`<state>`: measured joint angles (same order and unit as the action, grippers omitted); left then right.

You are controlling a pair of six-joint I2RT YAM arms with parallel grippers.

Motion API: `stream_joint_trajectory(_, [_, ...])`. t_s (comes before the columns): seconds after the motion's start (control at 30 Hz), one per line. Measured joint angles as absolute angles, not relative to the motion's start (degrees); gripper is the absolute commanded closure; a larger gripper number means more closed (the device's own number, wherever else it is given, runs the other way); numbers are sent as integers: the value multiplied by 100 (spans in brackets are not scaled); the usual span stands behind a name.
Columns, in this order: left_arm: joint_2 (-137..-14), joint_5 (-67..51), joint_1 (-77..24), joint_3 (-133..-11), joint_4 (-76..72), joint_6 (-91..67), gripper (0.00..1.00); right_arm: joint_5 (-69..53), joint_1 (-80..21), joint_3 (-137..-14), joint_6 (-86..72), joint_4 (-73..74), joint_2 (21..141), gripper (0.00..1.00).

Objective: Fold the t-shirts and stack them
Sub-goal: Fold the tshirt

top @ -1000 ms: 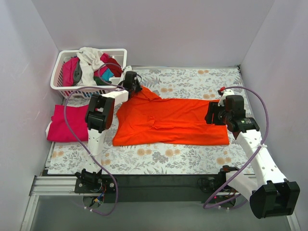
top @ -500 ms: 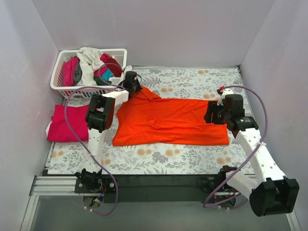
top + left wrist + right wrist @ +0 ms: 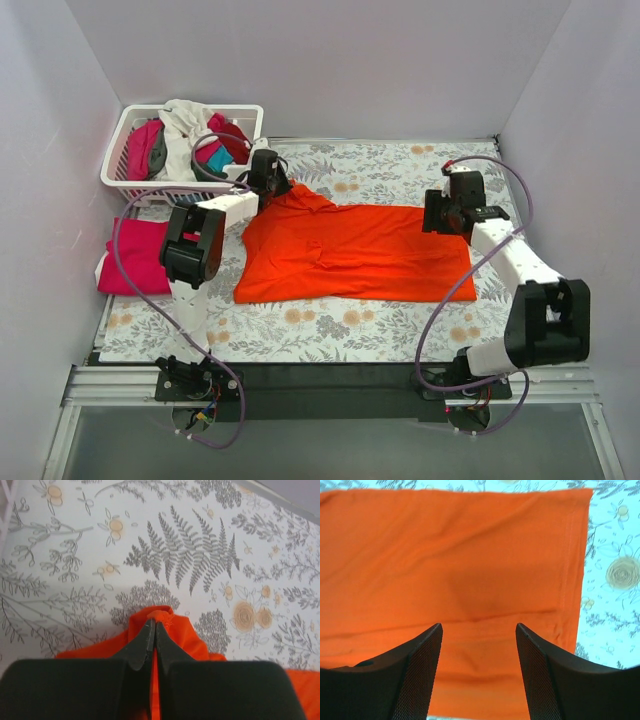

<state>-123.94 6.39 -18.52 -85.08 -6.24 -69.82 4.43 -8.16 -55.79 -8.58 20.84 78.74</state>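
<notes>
Work centred on the orange t-shirt (image 3: 355, 252), spread lengthwise across the middle of the bench (image 3: 400, 160), bunched end to the left and straight hem to the right. Pinched at the far left tip by the left claw (image 3: 154, 625), closed tight on a small peak of orange cloth. Probably done to anchor or draw out that end before a fold. Poised over the hem end with the right claw (image 3: 479, 630), spread wide and holding nothing, seemingly lined up to come down near the far right corner so both ends can be lifted together. Off at the left edge of the bench, well apart, a magenta t-shirt (image 3: 135, 255) lying as a neat rectangle, apparently already folded as the base of the stack. Heaped in the white basket (image 3: 240, 107) at the far left corner, further t-shirts (image 3: 185, 135). From the top view, gives the whole layout and both arms reaching to opposite ends, but hides whether either claw has cloth. From the left wrist view, settles that: shows closed tips with orange bunched between them and bare floral bench beyond. From the right wrist view, shows the wide gap, the stitched hem down the right side and a crease across the cloth. Cannot tell there whether the tips touch the fabric.
</notes>
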Motion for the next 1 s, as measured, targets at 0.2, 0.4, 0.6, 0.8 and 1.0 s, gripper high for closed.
stream_joint_trajectory(0.2, [-11754, 556, -1865, -7861, -694, -7105, 100, 676, -626, -6235, -864, 1599, 9021, 46])
stream_joint_trajectory(0.4, [-11039, 530, -1835, -7345, -939, -7170, 100, 716, -482, -6764, -864, 1160, 10084, 47])
stream_joint_trajectory(0.6, [-10973, 373, -1828, -7262, -1103, -7177, 100, 692, -473, -7017, -823, 801, 10645, 48])
stream_joint_trajectory(0.8, [-10783, 296, -1835, -6963, -1068, -7177, 100, 668, -473, -7240, -679, 515, 10938, 48])
stream_joint_trajectory(1.0, [-10453, 252, -1859, -6735, -1116, -7181, 100, 569, -473, -7310, -617, 405, 11192, 48])
